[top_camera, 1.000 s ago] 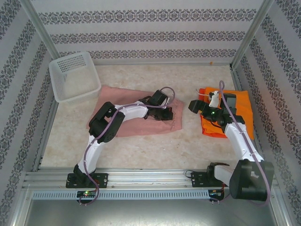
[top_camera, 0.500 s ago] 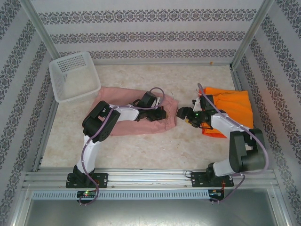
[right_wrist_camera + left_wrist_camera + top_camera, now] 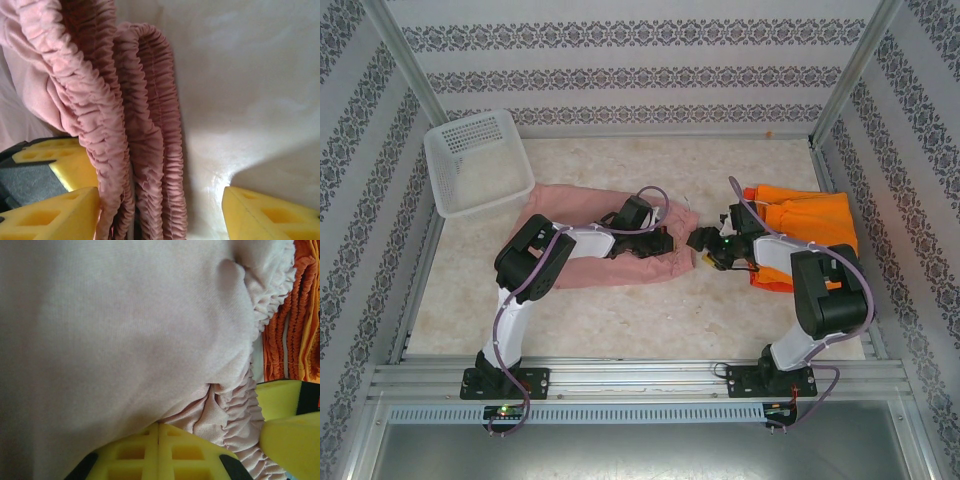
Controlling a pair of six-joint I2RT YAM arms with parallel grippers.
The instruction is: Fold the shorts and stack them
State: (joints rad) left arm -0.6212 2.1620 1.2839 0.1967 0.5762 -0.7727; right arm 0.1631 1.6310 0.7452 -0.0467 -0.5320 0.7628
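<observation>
Pink shorts (image 3: 616, 270) flat on the tabletop (image 3: 620, 325), long axis left to right, gathered waistband (image 3: 145, 125) at the right end. Right gripper (image 3: 703, 245) nearer that end, just off it, jaws wide and straddling the waistband, not clamped. Left gripper (image 3: 664, 243) on the cloth just inside the waistband, fingers closed together; pinching a fold or not, cannot tell. Orange shorts (image 3: 810, 215) further right, apart.

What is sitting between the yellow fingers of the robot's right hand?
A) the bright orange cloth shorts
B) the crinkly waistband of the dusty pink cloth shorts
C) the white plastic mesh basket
B: the right wrist view shows the gathered waistband of the dusty pink cloth shorts lying inside the open right gripper.
</observation>
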